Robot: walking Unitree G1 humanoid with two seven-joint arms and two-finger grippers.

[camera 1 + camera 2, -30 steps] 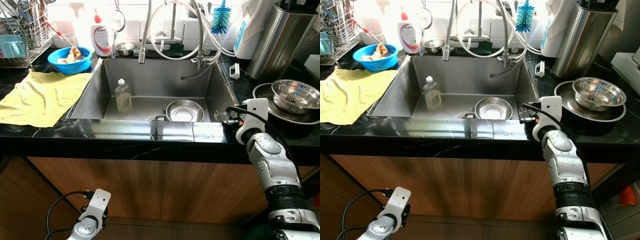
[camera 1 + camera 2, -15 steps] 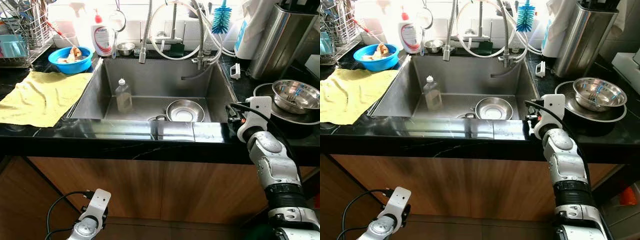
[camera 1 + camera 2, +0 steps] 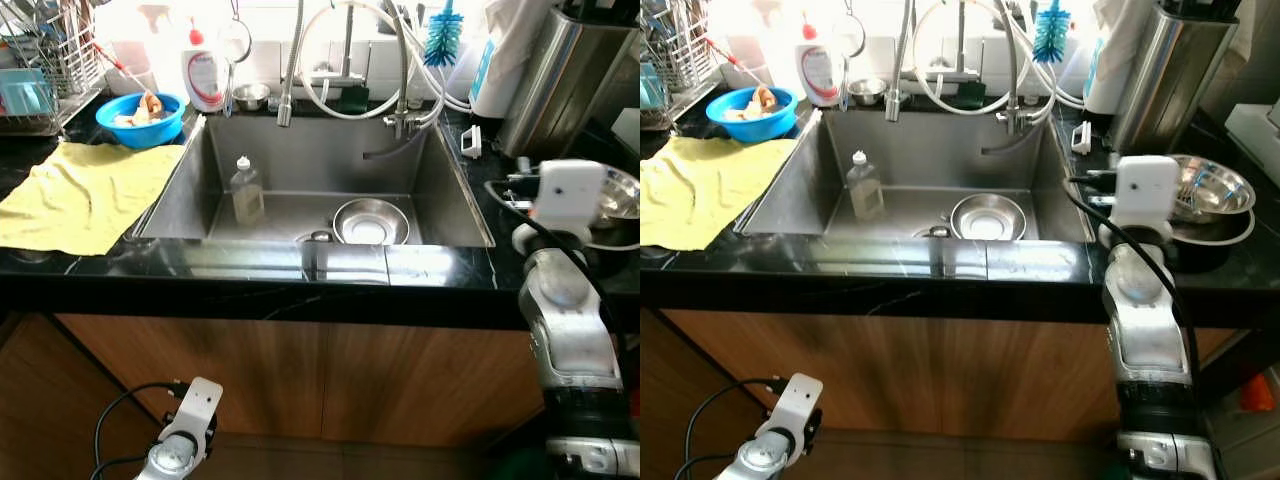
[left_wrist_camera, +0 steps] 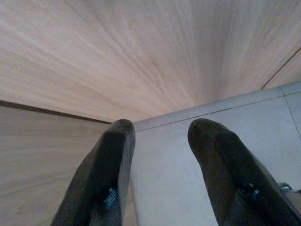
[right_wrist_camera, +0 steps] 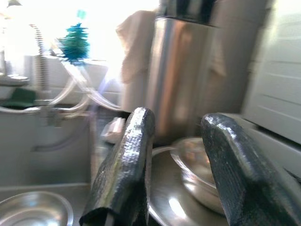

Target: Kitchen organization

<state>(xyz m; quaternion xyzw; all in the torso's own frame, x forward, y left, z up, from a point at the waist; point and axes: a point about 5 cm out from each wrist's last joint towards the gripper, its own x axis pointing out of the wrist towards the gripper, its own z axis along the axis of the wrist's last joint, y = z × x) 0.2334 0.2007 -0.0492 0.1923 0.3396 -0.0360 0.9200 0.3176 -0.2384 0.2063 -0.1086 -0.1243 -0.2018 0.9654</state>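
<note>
The left gripper (image 4: 160,174) hangs idle low by the wooden cabinet front (image 3: 300,380), fingers parted and holding nothing. Far to the left of the right gripper lie a yellow cloth (image 3: 85,190) and a blue bowl (image 3: 140,118) on the black counter (image 3: 250,265). The sink (image 3: 200,185), also to its left, holds a bottle (image 3: 246,190) and a steel dish (image 3: 370,220). The right gripper (image 5: 181,174) is open and empty (its picture is blurred, so the gap is perhaps misleading). Just ahead of it a steel bowl (image 5: 197,165) sits stacked in a wider pan (image 5: 164,200). I judge a hasty grasp may slip on the smooth rim and tip the stack.
</note>
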